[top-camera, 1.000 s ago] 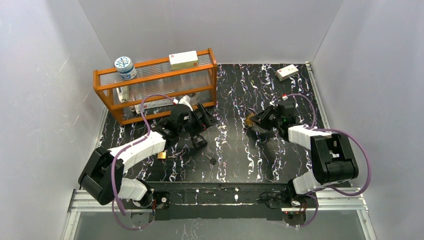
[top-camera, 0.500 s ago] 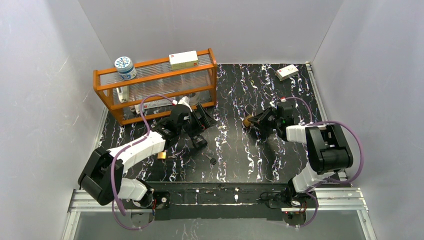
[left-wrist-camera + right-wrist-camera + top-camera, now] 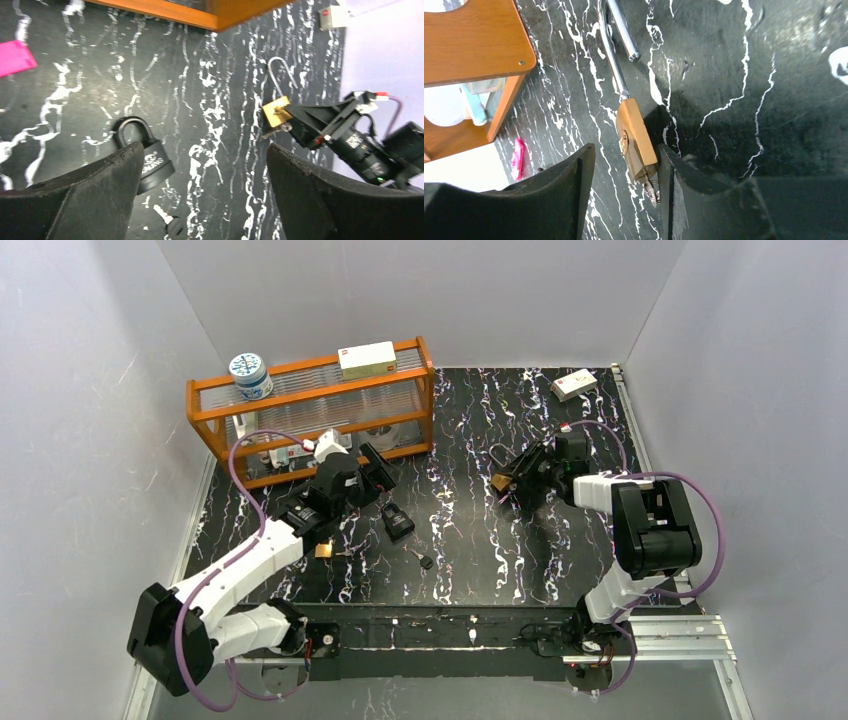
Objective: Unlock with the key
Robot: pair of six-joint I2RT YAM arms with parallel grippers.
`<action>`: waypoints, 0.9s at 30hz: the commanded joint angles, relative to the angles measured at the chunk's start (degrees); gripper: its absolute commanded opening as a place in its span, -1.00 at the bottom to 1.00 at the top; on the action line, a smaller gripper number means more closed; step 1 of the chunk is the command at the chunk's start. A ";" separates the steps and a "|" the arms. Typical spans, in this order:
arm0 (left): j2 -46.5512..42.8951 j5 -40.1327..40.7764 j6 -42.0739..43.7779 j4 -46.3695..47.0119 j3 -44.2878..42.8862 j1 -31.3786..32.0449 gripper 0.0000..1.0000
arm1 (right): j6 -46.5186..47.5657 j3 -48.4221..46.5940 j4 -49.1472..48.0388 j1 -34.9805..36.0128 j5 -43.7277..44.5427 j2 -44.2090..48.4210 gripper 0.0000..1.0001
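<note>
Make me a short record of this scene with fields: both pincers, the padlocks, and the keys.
left pincer: open, empty, above the table
right pincer: open, straddling the brass padlock, gap on one side
brass rectangular padlock: lying on the black marbled table, long silver shackle open at one end
small metal key: at the brass padlock's base, apparently inserted
black squarish padlock: shackle closed, untouched
loose black-headed key: on the table near the black padlock

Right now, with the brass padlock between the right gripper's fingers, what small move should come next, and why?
Probably draw the right gripper back off the brass padlock: its shackle looks swung open, the key sits in its base, and the jaws stand open.
</note>
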State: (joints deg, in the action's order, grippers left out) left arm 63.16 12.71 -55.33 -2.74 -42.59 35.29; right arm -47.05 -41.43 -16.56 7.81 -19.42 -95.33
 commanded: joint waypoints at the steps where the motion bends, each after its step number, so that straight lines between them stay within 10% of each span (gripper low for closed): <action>1: -2.40 10.44 2.59 -6.95 -0.18 -0.48 0.82 | 4.94 -5.30 2.81 -0.69 2.52 0.08 0.12; 8: -4.48 12.14 6.28 -10.47 -1.82 -0.66 0.89 | 10.91 -9.99 14.67 -1.29 14.43 2.62 0.60; 18: -10.99 10.67 13.26 -13.22 -3.08 -0.66 0.96 | 14.71 -8.85 23.14 1.03 9.10 16.16 0.55; 27: -17.58 8.13 12.21 -16.34 -2.25 -0.66 0.92 | 11.72 -4.45 29.94 19.96 12.32 28.47 0.48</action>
State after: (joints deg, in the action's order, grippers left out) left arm 49.08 21.26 -43.51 -16.93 -43.94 34.96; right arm -33.21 -48.16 8.12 20.43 -9.06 -69.56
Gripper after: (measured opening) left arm 0.972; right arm 0.750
